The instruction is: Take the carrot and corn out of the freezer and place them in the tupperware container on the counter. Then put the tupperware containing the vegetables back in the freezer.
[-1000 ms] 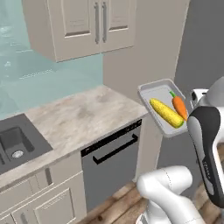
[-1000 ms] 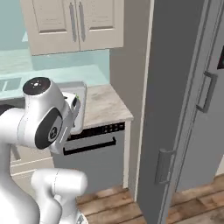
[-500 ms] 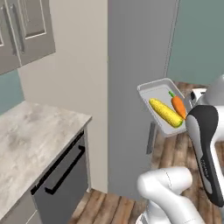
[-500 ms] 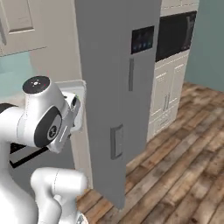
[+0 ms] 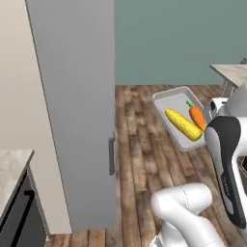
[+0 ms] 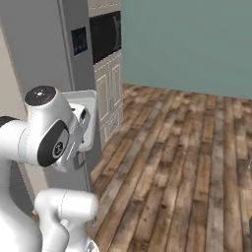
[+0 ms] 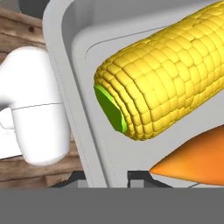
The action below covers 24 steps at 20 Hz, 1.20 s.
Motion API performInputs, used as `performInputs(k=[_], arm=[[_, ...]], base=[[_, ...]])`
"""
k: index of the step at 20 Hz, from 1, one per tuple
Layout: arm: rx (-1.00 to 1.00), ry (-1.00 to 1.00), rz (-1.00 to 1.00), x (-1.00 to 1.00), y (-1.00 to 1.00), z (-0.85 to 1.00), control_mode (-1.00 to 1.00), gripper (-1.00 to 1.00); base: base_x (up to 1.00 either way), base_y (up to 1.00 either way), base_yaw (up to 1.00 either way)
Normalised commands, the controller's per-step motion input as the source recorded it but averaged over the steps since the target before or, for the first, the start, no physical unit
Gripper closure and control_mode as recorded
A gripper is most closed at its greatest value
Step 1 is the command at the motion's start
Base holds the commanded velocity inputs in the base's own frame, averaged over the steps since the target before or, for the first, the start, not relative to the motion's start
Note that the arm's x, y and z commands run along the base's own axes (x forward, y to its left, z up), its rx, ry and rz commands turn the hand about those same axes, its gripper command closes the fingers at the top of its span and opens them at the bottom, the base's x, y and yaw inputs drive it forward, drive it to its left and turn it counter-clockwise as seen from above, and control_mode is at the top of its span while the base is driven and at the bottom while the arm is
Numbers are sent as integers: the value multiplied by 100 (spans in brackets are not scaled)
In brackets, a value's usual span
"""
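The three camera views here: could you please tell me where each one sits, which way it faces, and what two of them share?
Left base view: behind the arm's left, facing the grey freezer; arm lower right, carrying the tupperware container with corn and carrot.
Right base view: behind its right, facing wooden floor; arm lower left.
Hand view: on the hand, looking along the gripper into the container.
Shared: left base and hand views show corn and carrot.
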Motion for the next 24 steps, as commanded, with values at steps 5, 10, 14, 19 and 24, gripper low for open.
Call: performInputs(k=[5, 10, 14, 19, 24], arm=[[0, 0, 0, 0, 0, 0, 100, 100], [0, 0, 0, 0, 0, 0, 100, 100], [0, 0, 0, 0, 0, 0, 100, 100], [0, 0, 0, 0, 0, 0, 100, 100], [0, 0, 0, 0, 0, 0, 100, 100]], base=[[39, -59, -48], [99, -40, -18], [100, -1, -3], [100, -3, 12], [100, -20, 64]])
